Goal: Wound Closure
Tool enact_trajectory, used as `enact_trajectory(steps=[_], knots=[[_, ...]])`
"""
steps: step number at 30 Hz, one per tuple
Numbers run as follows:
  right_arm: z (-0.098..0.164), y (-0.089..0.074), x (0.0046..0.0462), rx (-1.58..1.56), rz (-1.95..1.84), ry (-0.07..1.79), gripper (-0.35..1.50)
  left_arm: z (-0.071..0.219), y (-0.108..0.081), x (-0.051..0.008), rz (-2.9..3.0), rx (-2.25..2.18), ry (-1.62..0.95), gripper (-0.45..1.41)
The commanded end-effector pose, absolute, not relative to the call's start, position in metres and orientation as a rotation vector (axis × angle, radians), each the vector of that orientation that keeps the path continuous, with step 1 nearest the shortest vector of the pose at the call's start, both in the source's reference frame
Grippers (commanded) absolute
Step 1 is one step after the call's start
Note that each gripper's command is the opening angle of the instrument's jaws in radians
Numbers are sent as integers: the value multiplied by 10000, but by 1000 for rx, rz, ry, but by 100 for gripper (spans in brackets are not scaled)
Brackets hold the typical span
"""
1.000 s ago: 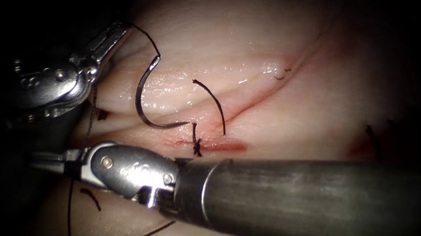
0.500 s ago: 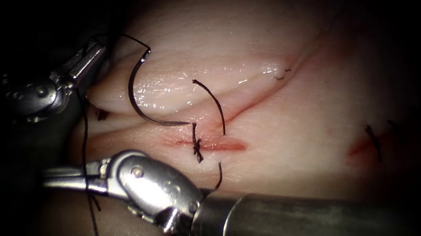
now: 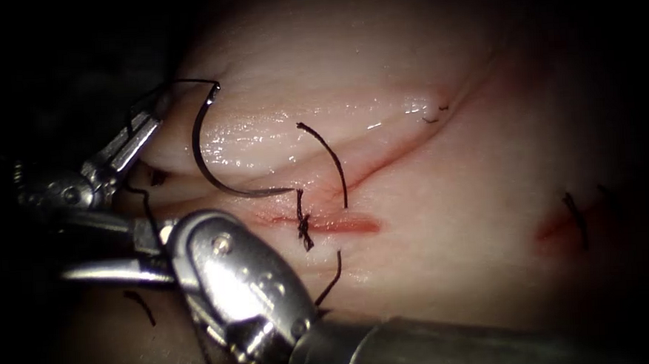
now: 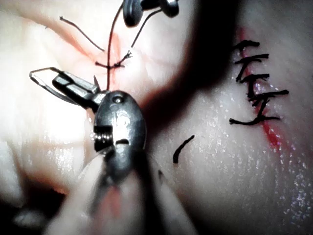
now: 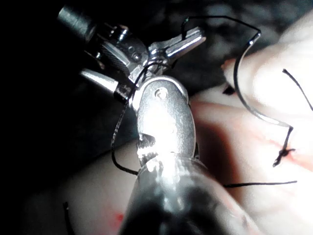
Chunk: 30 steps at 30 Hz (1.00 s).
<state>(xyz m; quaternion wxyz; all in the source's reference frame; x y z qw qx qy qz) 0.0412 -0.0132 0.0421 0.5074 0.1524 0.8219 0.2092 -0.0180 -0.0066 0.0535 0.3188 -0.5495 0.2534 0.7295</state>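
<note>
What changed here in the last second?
The left end effector drew back down and leftward, pulling the thread. The right end effector shifted rightward with jaws apart around thread, its shaft lower. The needle tilted slightly, tip still in the tissue left of the knot.

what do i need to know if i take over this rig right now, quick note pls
Left gripper: shut on the thread, close to the needle's tail end.
Right gripper: open, holding nothing; thread runs across it.
Needle: held by neither gripper, left of the cut, tail raised, point apparently in the tissue just above the knot.
Done: one knotted stitch on the cut.
Left: the cut right of that stitch looks unclosed.
</note>
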Motion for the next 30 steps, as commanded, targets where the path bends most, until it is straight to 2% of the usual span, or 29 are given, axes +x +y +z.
enact_trajectory(steps=[1, 4, 16, 22, 24, 25, 30], knots=[[425, -130, 411, 345, 532, 1969, 79, 536, -73, -183, 1909, -1447, 672, -45], [425, -123, 398, 304, 590, 1946, 89, 529, -84, -183, 1876, -1458, 674, -45], [427, -112, 362, 105, 707, 1811, 83, 501, -111, -182, 1715, -1542, 704, -45], [430, -113, 347, -3, 745, 1597, 52, 489, -124, -185, 1673, -1552, 699, -45], [433, -113, 344, 10, 753, 1518, 22, 484, -128, -188, 1674, -1557, 699, -45], [434, -114, 343, 8, 764, 1491, 14, 482, -130, -190, 1674, -1556, 700, -45], [441, -115, 340, 0, 835, 1356, 10, 470, -140, -203, 1675, -1566, 703, -45]])
